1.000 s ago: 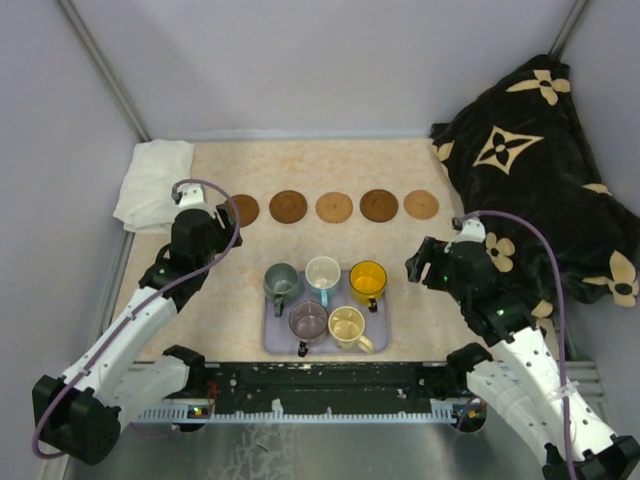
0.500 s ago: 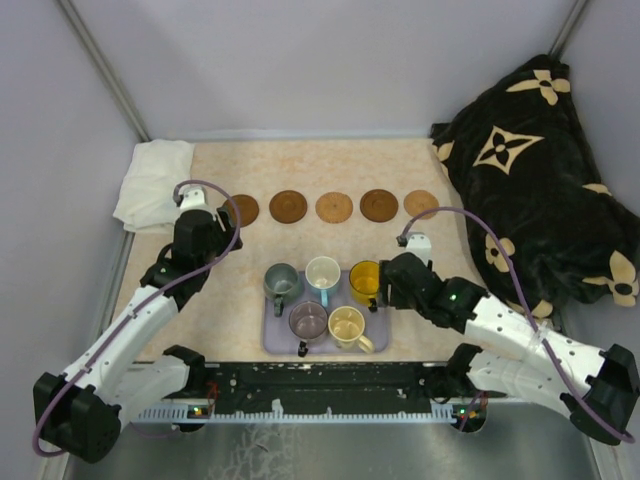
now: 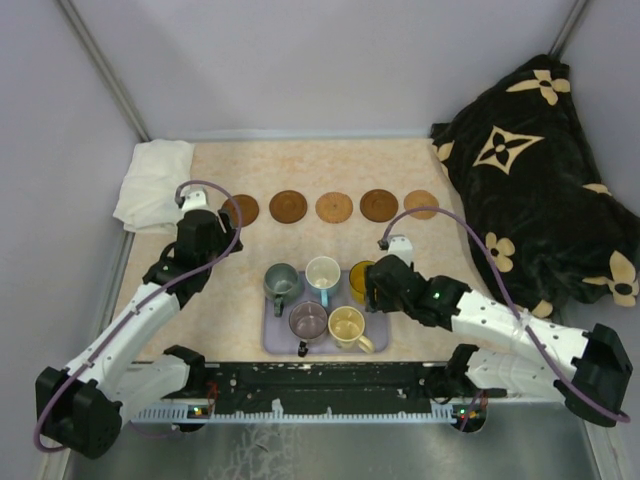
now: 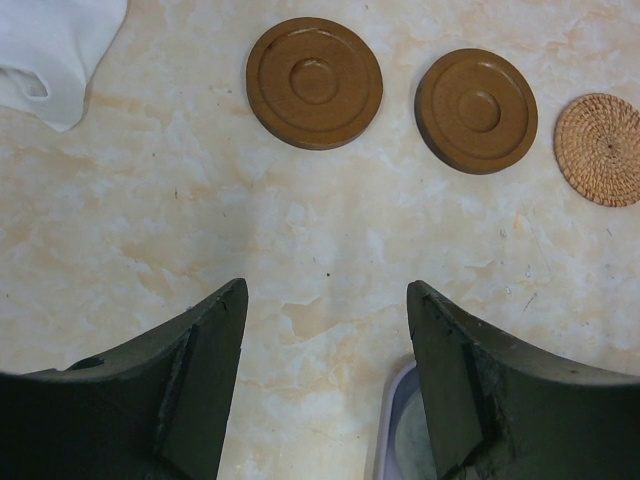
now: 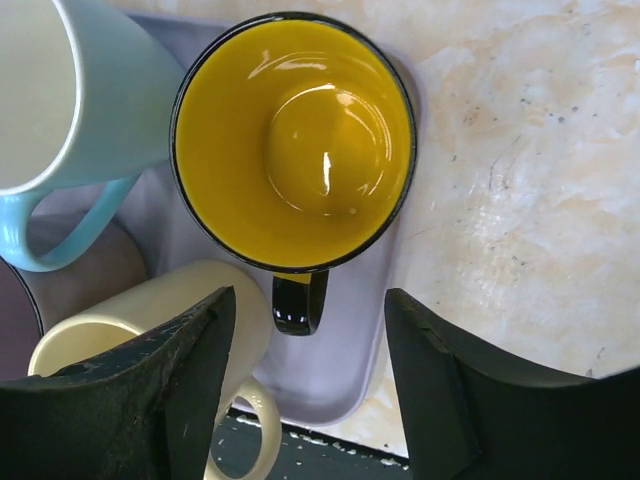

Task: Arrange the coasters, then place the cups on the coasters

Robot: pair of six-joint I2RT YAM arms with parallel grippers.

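Several round coasters lie in a row across the table, from a dark one [image 3: 240,209] at the left to a tan one [image 3: 421,204] at the right; two dark ones [image 4: 314,82] [image 4: 476,110] and a woven one [image 4: 602,150] show in the left wrist view. Several cups stand on the lavender tray [image 3: 275,342]: grey-green [image 3: 280,281], white and blue [image 3: 323,272], purplish [image 3: 308,320], cream [image 3: 346,325] and yellow [image 5: 290,140]. My right gripper [image 5: 308,300] is open, low over the yellow cup, its fingers either side of the black handle [image 5: 298,305]. My left gripper [image 4: 326,290] hangs open and empty over bare table.
A white cloth [image 3: 150,185] lies at the back left. A black patterned cushion [image 3: 530,180] fills the right side. The cream cup [image 5: 150,310] sits close to my right gripper's left finger. Grey walls enclose the table on three sides.
My right arm has swung left and down from the table's right side to the yellow cup on the tray, its jaws narrowing slightly. The left arm has barely moved.
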